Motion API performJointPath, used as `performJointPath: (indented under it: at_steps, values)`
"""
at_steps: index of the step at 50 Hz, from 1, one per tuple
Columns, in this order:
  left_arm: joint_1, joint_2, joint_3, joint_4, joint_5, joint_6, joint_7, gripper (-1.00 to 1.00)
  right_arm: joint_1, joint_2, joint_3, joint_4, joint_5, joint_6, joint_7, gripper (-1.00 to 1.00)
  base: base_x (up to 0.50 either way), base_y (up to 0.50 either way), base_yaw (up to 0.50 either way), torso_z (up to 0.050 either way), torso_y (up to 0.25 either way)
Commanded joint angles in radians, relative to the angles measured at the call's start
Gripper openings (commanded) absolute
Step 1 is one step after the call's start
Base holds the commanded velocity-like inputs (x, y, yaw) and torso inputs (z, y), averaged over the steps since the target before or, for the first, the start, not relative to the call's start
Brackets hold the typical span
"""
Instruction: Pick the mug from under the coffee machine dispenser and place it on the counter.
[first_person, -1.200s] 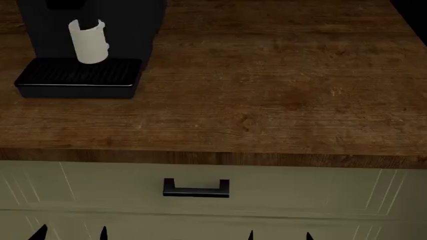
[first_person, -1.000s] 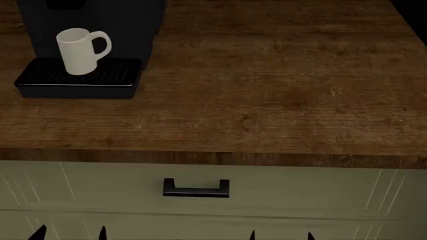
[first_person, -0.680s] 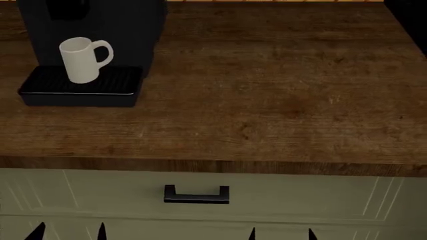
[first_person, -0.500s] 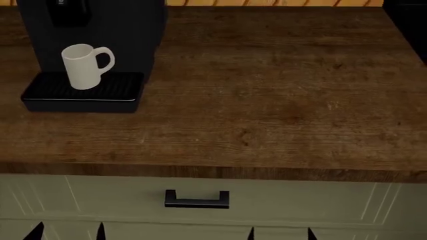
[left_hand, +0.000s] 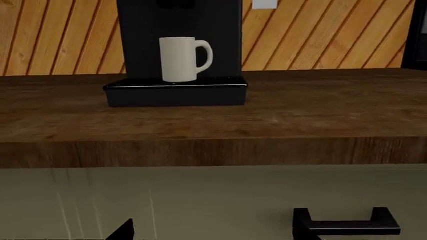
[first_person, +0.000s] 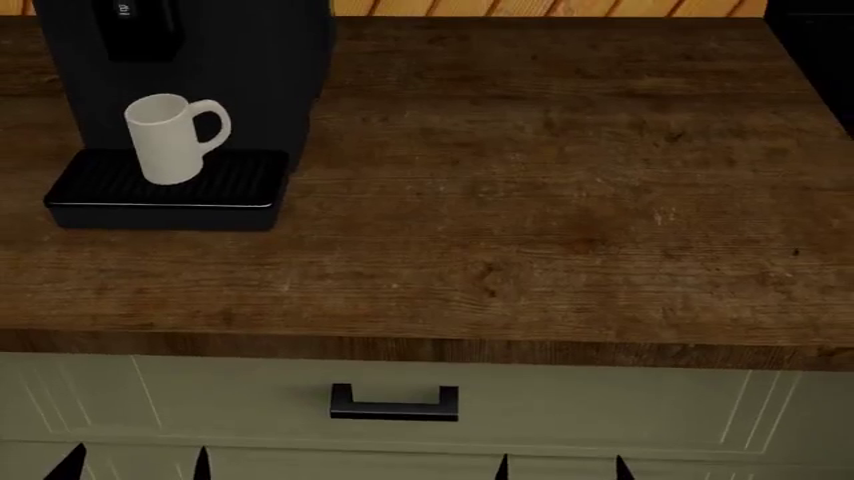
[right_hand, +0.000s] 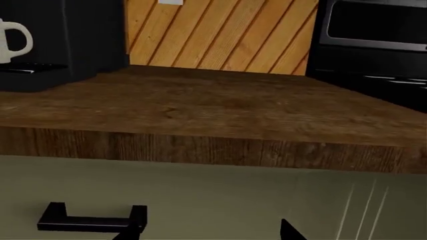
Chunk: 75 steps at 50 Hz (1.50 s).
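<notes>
The off-white mug (first_person: 167, 140) stands upright on the ribbed drip tray (first_person: 227, 190) of the black coffee machine, below the dispenser block (first_person: 138, 25), with its handle to the right. It also shows in the left wrist view (left_hand: 180, 59) and at the edge of the right wrist view (right_hand: 13, 41). The brown wood-grain counter (first_person: 534, 200) stretches to the right of the machine. My left gripper (first_person: 136, 466) and right gripper (first_person: 562, 468) are both open and empty. They are low in front of the cream drawer fronts, well short of the mug. Only their fingertips (left_hand: 123, 232) show.
A black drawer handle (first_person: 394, 403) sits under the counter's thick front edge, between my two grippers. Orange slanted wall planks (right_hand: 220, 35) back the counter. A black appliance (right_hand: 373, 45) stands at the counter's far right end.
In the oldest frame the mug looked tipped with its handle hidden; since then it stands upright on the tray. The head view has shifted, so the counter sits lower. The grippers have stayed put.
</notes>
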Motion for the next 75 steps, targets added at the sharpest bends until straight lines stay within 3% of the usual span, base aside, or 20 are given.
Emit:
performJointPath:
  at_steps: [1,5,11,24,34,41,44,50,54,59,64,69,75]
  values:
    - [-0.013,-0.008,0.016,-0.01,-0.003,-0.009,-0.023,1.0,0.011,0.013,-0.014,0.019,0.013,-0.012,0.013,1.0,0.0,0.0,0.0,0.0,0.0]
    - [-0.044,-0.004,0.023,-0.066,-0.015,0.021,-0.014,1.0,0.036,0.014,-0.005,0.068,0.039,-0.033,0.011,1.0,0.0,0.0,0.0,0.0,0.0]
    - [-0.079,-0.004,0.018,0.03,-0.035,-0.149,-0.057,1.0,0.085,0.03,-0.008,0.072,0.074,0.011,-0.016,1.0,0.0,0.0,0.0,0.0,0.0]
    - [-0.106,-0.103,-0.028,0.557,-0.18,-0.708,-0.063,1.0,0.105,0.109,0.029,-0.5,0.167,0.556,0.025,1.0,0.0,0.0,0.0,0.0,0.0]
    - [-0.186,-0.16,-0.195,0.911,-0.352,-1.172,-0.111,1.0,0.12,0.147,0.082,-0.834,0.265,0.852,0.063,1.0,0.0,0.0,0.0,0.0,0.0]
    - [-0.292,-0.153,-0.352,1.036,-0.483,-1.423,-0.108,1.0,0.171,0.165,0.101,-0.967,0.306,1.005,0.093,1.0,0.0,0.0,0.0,0.0,0.0]
    - [-0.3,-0.148,-0.397,1.047,-0.556,-1.432,-0.145,1.0,0.194,0.164,0.138,-1.027,0.351,1.081,0.091,1.0,0.0,0.0,0.0,0.0,0.0]
    - [-0.31,-0.224,-0.484,1.048,-0.876,-1.428,-0.364,1.0,0.177,0.199,0.185,-1.085,0.441,1.097,0.157,1.0,0.0,0.0,0.0,0.0,0.0]
    - [-0.322,-0.324,-0.534,1.047,-1.21,-1.389,-0.608,1.0,0.195,0.379,0.153,-1.085,0.728,1.003,0.423,1.0,0.0,0.0,0.0,0.0,0.0]
    - [-0.369,-0.388,-0.547,1.043,-1.428,-1.348,-0.793,1.0,0.234,0.507,0.095,-1.085,0.874,0.917,0.578,1.0,0.0,0.0,0.0,0.0,0.0]
    - [-0.377,-0.398,-0.534,1.04,-1.455,-1.335,-0.817,1.0,0.265,0.62,0.018,-1.084,0.948,0.819,0.69,1.0,0.0,0.0,0.0,0.0,0.0]
    - [-0.416,-0.456,-0.525,1.017,-1.577,-1.301,-0.896,1.0,0.263,0.643,-0.004,-1.078,0.946,0.778,0.702,1.0,0.0,0.0,0.0,0.0,0.0]
    - [-0.417,-0.474,-0.534,1.029,-1.606,-1.286,-0.913,1.0,0.278,0.657,-0.024,-1.078,0.956,0.751,0.72,1.0,0.0,0.0,0.0,0.0,0.0]
